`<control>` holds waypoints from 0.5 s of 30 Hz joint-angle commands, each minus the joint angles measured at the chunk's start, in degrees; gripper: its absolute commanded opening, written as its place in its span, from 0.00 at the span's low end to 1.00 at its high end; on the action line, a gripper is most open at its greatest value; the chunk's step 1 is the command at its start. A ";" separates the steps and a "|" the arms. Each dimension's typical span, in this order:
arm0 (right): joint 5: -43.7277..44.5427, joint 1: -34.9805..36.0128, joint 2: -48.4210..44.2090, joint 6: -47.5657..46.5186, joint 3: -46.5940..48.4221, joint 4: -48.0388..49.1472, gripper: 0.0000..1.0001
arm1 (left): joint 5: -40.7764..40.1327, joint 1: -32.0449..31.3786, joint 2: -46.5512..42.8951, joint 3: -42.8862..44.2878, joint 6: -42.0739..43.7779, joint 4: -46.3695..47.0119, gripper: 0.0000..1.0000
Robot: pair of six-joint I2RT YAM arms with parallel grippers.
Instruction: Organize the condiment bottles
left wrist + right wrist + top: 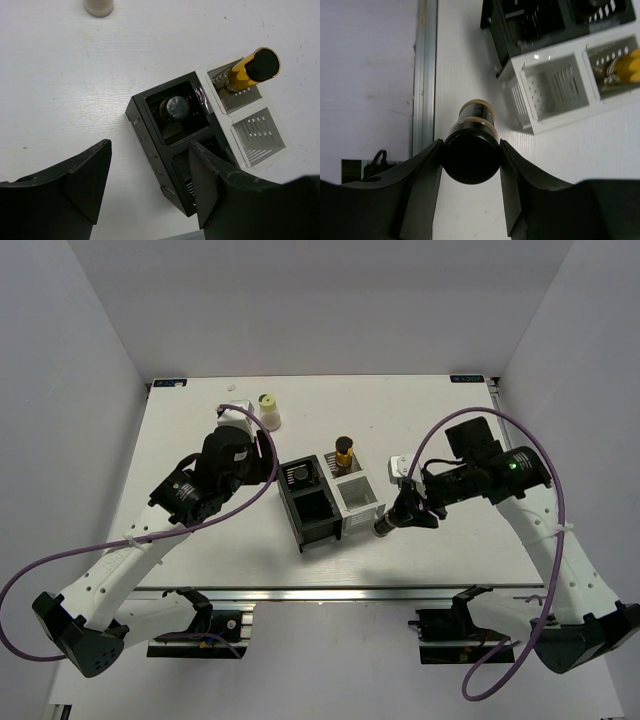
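Note:
My right gripper (400, 513) (471, 150) is shut on the black cap of a dark brown bottle (383, 528) (475, 125). It holds the bottle tilted, just in front of the white organizer (361, 520) (555, 117), near the table's front edge. The amber-yellow bottle (344, 453) (245, 71) (629, 67) stands in the white organizer's far cell. The other dark brown bottle (299, 476) (175, 107) sits in the far cell of the black organizer (300, 525) (145, 132). The cream-white bottle (268, 410) (98, 6) stands alone at the back. My left gripper (266, 464) (150, 150) is open and empty, over the black organizer's left side.
The near cells of both organizers hold nothing. The table's metal front rail (425, 75) runs close to the held bottle. White walls enclose the table on the left, right and back.

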 commanded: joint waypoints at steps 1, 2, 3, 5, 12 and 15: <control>-10.68 -0.04 3.01 -0.42 6.55 -2.09 0.00 | -1.80 -0.08 -1.26 0.98 0.51 -0.35 0.73; -11.82 0.05 3.63 0.99 7.60 -0.78 0.00 | -1.98 -0.08 -1.36 0.89 0.59 -0.26 0.73; -13.40 0.40 3.99 6.48 8.92 4.37 0.00 | -2.24 -0.08 -1.53 0.72 0.51 -0.17 0.73; -13.24 2.33 5.04 14.93 8.85 12.90 0.00 | -2.33 -0.08 -1.97 0.45 0.33 -0.09 0.73; -5.69 13.13 13.21 35.01 11.21 35.61 0.00 | -4.00 -0.08 -4.25 0.10 -0.90 -1.40 0.73; -2.88 15.42 18.13 38.70 14.02 39.04 0.00 | -4.88 -0.08 -5.92 -0.43 -1.60 -1.93 0.73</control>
